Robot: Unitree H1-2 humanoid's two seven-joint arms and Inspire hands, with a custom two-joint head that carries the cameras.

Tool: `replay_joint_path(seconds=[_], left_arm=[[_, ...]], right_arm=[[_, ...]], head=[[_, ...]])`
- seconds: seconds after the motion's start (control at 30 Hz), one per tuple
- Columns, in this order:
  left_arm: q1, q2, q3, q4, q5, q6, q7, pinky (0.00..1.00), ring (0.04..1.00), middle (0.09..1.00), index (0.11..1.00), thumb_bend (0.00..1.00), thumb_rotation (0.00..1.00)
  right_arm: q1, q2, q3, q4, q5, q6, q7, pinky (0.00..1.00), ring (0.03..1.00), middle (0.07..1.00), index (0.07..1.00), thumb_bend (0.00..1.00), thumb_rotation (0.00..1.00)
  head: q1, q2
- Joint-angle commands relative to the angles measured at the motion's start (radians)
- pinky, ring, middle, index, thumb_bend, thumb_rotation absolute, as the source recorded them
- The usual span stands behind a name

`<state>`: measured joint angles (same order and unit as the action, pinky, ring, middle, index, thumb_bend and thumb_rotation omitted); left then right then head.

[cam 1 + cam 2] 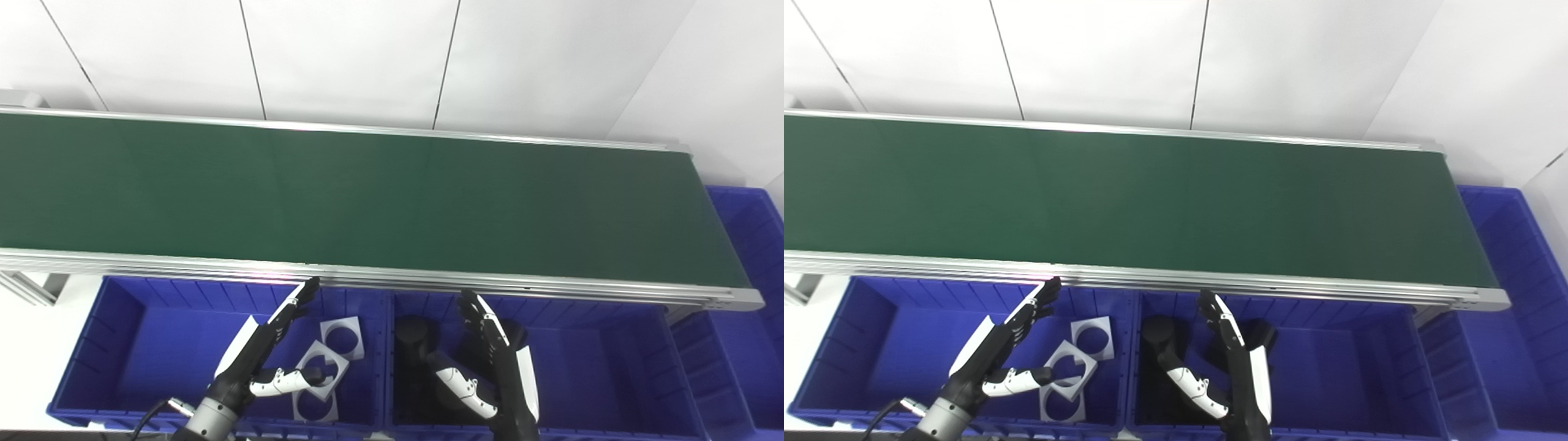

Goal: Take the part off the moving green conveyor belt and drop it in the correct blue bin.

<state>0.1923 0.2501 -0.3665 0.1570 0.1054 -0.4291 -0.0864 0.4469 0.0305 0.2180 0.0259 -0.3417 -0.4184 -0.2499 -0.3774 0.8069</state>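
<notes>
The green conveyor belt [367, 190] runs across the view and carries no part. My left hand [263, 352] is open and empty, fingers spread, over the left blue bin [128, 343], which holds three white square plates with round holes [342, 336]. My right hand [493, 361] is open and empty over the middle blue bin [594, 367], which holds black cylindrical parts [411, 334], partly hidden by the hand.
The belt's silver front rail [380, 277] runs just beyond my fingertips. Another blue bin [744, 245] stands at the right end of the conveyor. A white wall stands behind the belt.
</notes>
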Motion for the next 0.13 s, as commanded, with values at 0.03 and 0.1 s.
replay_joint_path(seconds=[0.03,0.1], left_arm=[[-0.011,0.015,-0.022,-0.031,0.003,-0.041,0.053,0.91,0.952,0.971,0.955,0.81,0.73],[-0.008,0.016,-0.032,-0.036,0.002,-0.041,0.065,0.92,0.953,0.972,0.951,0.79,0.76]], right_arm=[[0.012,0.008,-0.006,-0.038,-0.007,-0.027,0.000,0.82,0.850,0.852,0.888,0.69,0.57],[0.014,0.007,-0.006,-0.036,-0.007,-0.034,0.000,0.82,0.848,0.849,0.886,0.68,0.57]], head=[[0.009,-0.003],[0.012,-0.005]])
